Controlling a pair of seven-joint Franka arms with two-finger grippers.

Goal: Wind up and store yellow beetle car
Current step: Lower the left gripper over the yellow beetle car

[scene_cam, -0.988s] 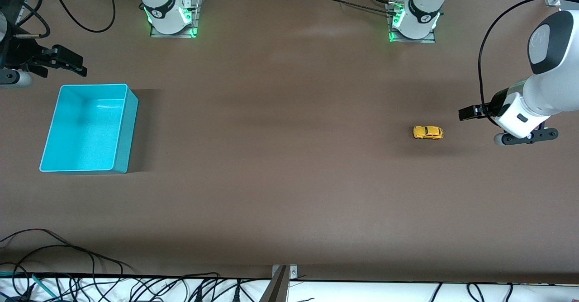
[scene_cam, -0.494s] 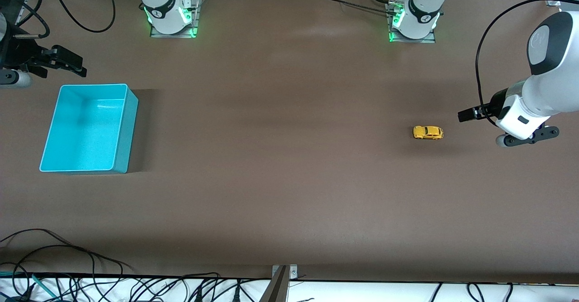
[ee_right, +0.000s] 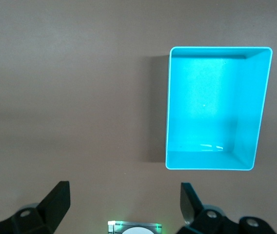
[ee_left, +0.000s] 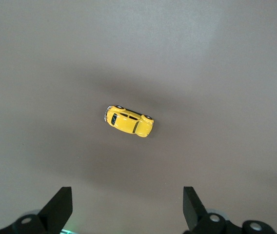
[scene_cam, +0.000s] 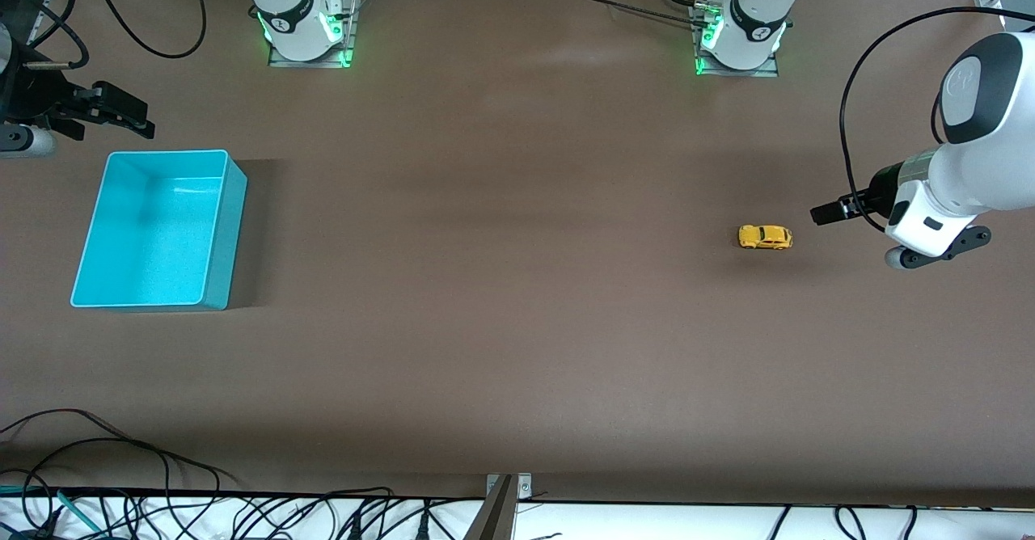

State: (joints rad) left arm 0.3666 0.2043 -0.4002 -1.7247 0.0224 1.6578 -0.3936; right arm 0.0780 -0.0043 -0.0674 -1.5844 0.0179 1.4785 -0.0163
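The right gripper (scene_cam: 133,120) is seen raised over the table at the right arm's end, just beside the turquoise bin (scene_cam: 226,225), its fingers (ee_right: 55,202) spread wide and holding nothing. The bin appears to hold nothing, though its shaded wall is hard to read. The yellow beetle car (scene_cam: 764,237) rests on its wheels on the brown table (scene_cam: 501,281), well apart from the bin, toward the left arm's end. The left gripper (scene_cam: 829,213) is held high above the table, a little to the side of the car, released, fingers (ee_left: 60,207) apart.

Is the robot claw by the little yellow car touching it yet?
Apart. In the left wrist view, bare table shows between the open left gripper and the yellow beetle car.
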